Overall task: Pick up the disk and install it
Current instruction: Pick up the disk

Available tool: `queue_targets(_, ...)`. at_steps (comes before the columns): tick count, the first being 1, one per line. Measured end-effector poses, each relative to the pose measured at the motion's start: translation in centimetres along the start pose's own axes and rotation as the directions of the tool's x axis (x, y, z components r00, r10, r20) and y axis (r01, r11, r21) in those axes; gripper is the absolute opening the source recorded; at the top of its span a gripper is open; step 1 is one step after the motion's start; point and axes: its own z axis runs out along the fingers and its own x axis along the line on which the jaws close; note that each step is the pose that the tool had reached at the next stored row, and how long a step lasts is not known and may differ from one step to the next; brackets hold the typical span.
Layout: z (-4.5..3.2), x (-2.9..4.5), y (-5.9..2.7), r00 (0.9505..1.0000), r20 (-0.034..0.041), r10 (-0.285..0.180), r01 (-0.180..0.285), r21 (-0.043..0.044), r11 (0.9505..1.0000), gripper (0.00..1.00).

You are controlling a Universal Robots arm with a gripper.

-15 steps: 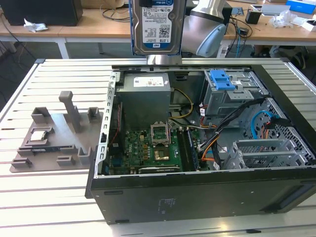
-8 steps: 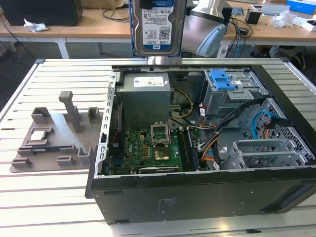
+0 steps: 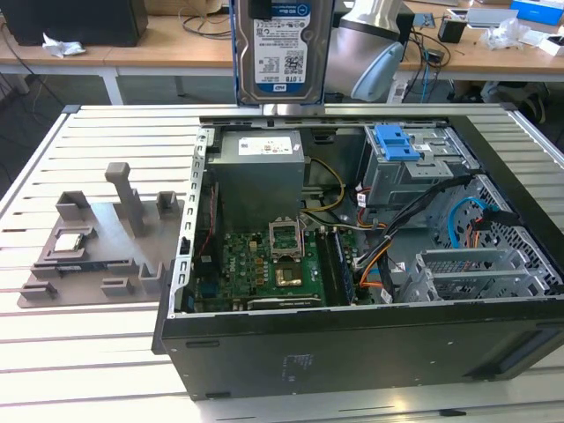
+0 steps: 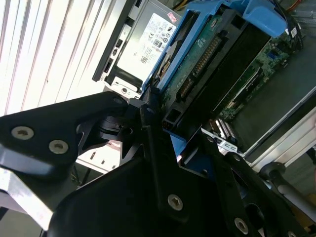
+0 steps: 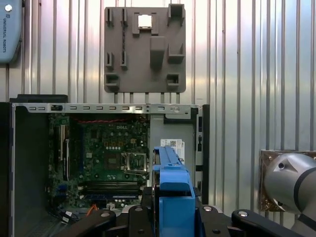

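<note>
Tool clamped on disk, above open case; power supply, drive cage beneath; fixture tray aside.

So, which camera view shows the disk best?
The exterior view: the disk faces the camera, with its label plain. The second wrist view shows the disk's circuit-board side in the blue bracket; the first wrist view shows it edge-on.

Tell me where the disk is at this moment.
In the exterior view the disk hangs upright at top centre, held by the gripper above the open computer case.
</note>
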Motion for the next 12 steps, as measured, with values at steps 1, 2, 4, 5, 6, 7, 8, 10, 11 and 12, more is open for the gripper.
queue_targets(1, 0.02, 0.1, 0.0, 1.0, -0.0001, 0.0, 0.0, -0.0001, 1.0, 0.36)
queue_targets(2, 0.04, 0.16, 0.0, 1.0, 0.0001, 0.0, 0.0, 0.0001, 1.0, 0.36)
queue_targets(4, 0.08, 0.34, 0.0, 1.0, 0.0, 0.0, 0.0, 0.0, 1.0, 0.36)
queue_targets(5, 0.11, 0.46, 0.0, 1.0, 0.0001, 0.0, 0.0, 0.0001, 1.0, 0.36)
queue_targets(6, 0.13, 0.52, 0.0, 1.0, 0.0001, 0.0, 0.0, 0.0001, 1.0, 0.36)
queue_targets(7, 0.13, 0.56, 0.0, 1.0, 0.0, 0.0, 0.0, 0.0, 1.0, 0.36)
queue_targets(8, 0.15, 0.62, 0.0, 1.0, 0.0001, 0.0, 0.0, 0.0001, 1.0, 0.36)
queue_targets(10, 0.18, 0.73, 0.0, 1.0, 0.0001, 0.0, 0.0, 0.0, 1.0, 0.36)
queue_targets(11, 0.19, 0.78, 0.0, 1.0, 0.0, 0.0, 0.0, 0.0, 1.0, 0.36)
queue_targets(12, 0.2, 0.84, 0.0, 1.0, 0.0, 0.0, 0.0, 0.0, 1.0, 0.36)
